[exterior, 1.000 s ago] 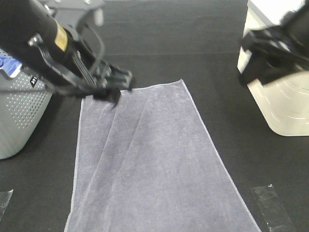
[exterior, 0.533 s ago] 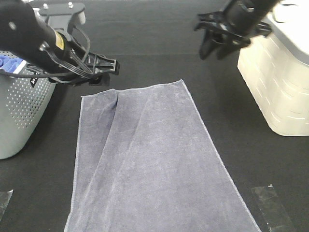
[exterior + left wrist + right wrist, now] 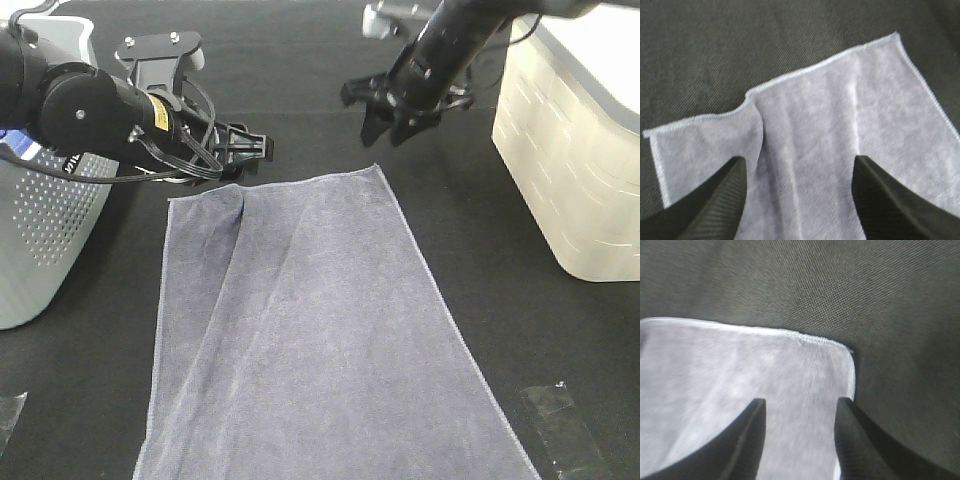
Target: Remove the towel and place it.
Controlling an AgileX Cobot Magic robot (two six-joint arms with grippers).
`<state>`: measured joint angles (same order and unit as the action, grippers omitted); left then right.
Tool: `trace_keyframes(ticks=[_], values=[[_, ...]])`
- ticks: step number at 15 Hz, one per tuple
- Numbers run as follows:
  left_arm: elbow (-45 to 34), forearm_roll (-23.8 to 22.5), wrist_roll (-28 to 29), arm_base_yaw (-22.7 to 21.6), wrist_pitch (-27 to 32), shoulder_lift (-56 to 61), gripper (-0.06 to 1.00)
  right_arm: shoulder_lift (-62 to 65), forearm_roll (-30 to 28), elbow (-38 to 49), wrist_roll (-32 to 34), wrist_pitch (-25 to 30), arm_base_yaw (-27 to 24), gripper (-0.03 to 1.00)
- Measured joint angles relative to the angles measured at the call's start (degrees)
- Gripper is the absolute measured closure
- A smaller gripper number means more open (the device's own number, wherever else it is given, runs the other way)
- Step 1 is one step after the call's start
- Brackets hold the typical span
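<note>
The grey-lavender towel (image 3: 310,330) lies spread flat on the black table, with a long fold running down from its far edge. My left gripper (image 3: 252,150) hovers open just beyond the far left corner. In the left wrist view the towel (image 3: 840,110) lies below the left gripper (image 3: 799,165), and nothing is between the fingers. My right gripper (image 3: 390,118) hangs open above the table just past the far right corner. The right wrist view shows that corner of the towel (image 3: 740,370) under the empty right gripper (image 3: 801,405).
A grey perforated basket (image 3: 40,230) stands at the left edge, behind my left arm. A cream basket (image 3: 570,170) stands at the right. Bits of clear tape (image 3: 560,425) lie on the table near the front right.
My right arm has swung left from the cream basket to above the towel's far right corner. My left gripper has moved lower near the far left corner. The towel has not moved.
</note>
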<state>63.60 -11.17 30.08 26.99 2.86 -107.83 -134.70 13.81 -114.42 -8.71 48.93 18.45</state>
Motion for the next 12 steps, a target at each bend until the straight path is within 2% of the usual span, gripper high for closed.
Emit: trace_keyframes(ticks=[4, 9, 12], values=[[0.0, 0.0, 0.0, 0.0, 0.5, 0.0, 0.35, -5.2, -3.4, -0.9, -0.1, -5.4, 0.1, 0.54], [0.0, 0.0, 0.0, 0.0, 2.2, 0.0, 0.35, -7.7, -4.6, -0.9, -0.1, -11.7, 0.1, 0.54], [0.0, 0.0, 0.0, 0.0, 2.4, 0.0, 0.35, -8.8, -5.7, -0.9, -0.1, -13.1, 0.1, 0.54]])
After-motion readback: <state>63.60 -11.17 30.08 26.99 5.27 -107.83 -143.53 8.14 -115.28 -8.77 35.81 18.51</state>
